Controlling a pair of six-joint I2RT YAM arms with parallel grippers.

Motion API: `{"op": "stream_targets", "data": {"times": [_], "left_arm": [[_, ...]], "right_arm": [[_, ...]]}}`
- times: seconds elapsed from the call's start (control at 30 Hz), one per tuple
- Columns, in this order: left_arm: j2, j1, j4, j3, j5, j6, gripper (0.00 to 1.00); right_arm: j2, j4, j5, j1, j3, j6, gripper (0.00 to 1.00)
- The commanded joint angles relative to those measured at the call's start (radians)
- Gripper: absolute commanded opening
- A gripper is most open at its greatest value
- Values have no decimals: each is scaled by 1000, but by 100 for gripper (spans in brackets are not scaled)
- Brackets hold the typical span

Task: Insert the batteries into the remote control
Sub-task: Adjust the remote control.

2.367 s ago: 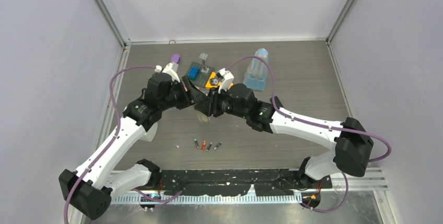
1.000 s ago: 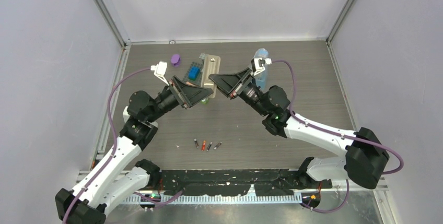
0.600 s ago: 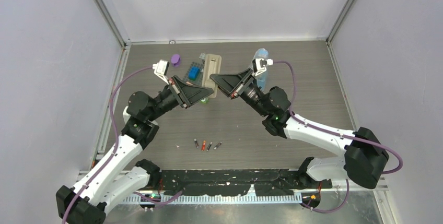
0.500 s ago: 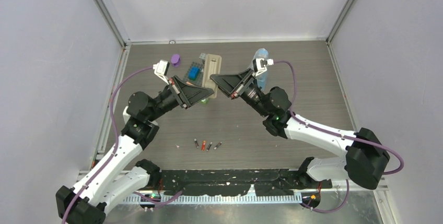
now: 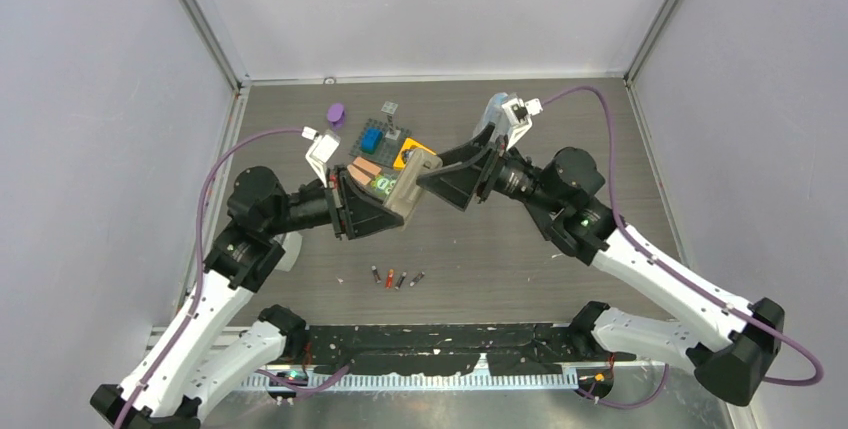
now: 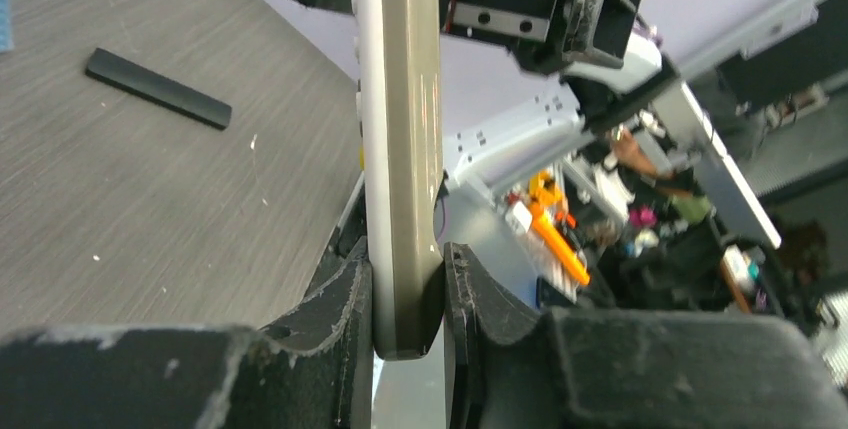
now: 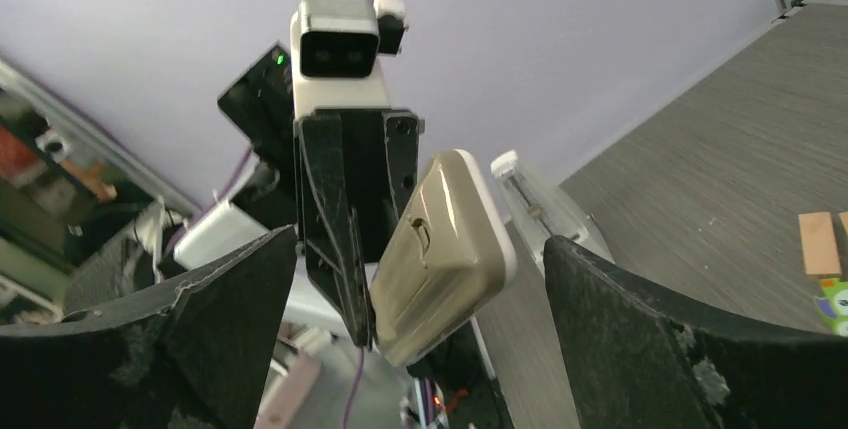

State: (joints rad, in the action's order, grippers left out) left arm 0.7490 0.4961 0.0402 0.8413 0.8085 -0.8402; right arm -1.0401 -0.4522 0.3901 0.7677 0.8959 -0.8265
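Observation:
The remote control (image 5: 411, 185) hangs above the table with its beige back showing, and my left gripper (image 5: 393, 213) is shut on its lower end. In the left wrist view its edge (image 6: 400, 149) stands upright, pinched between both fingers (image 6: 358, 301). My right gripper (image 5: 432, 181) is open just right of it; in the right wrist view the remote (image 7: 440, 254) floats between the wide-spread fingers (image 7: 640, 339) without touching them. Several batteries (image 5: 396, 277) lie in a short row on the table near the front.
At the back are a purple cap (image 5: 336, 113), a grey plate with a blue brick (image 5: 372, 139), an orange piece (image 5: 406, 154) and a clear bottle (image 5: 497, 121). Small wooden blocks (image 5: 364, 170) lie to the left of the remote. A flat black strip (image 6: 157, 102) rests on the table.
My left gripper has shut on the remote and brought it nearer and lower. My right gripper has opened, let go of it and drawn back to the right.

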Motion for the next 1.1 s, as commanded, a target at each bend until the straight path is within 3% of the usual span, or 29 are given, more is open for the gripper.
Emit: {"op": "stream_targets", "data": {"times": [0.0,0.23,0.47,0.73,0.83,0.9,0.97,1.07], "left_arm": [[-14,-4,236,91,175,221,0],[10,-4,333,129,298,317,0],[13,-4,351,126,342,370,0],[17,-4,377,131,365,413,0],[19,-4,363,133,365,403,11],[15,-4,328,131,363,371,32],[9,-4,272,125,350,320,47],[-12,-4,143,99,286,207,55]], "right_arm": [[70,367,162,2,115,347,99],[45,564,303,2,195,517,93],[-23,536,382,2,212,457,88],[-63,381,452,3,178,333,62],[-66,300,463,4,156,275,40],[-66,238,450,4,133,204,32],[-58,166,388,3,100,135,31],[-25,23,197,6,22,17,31]]}}
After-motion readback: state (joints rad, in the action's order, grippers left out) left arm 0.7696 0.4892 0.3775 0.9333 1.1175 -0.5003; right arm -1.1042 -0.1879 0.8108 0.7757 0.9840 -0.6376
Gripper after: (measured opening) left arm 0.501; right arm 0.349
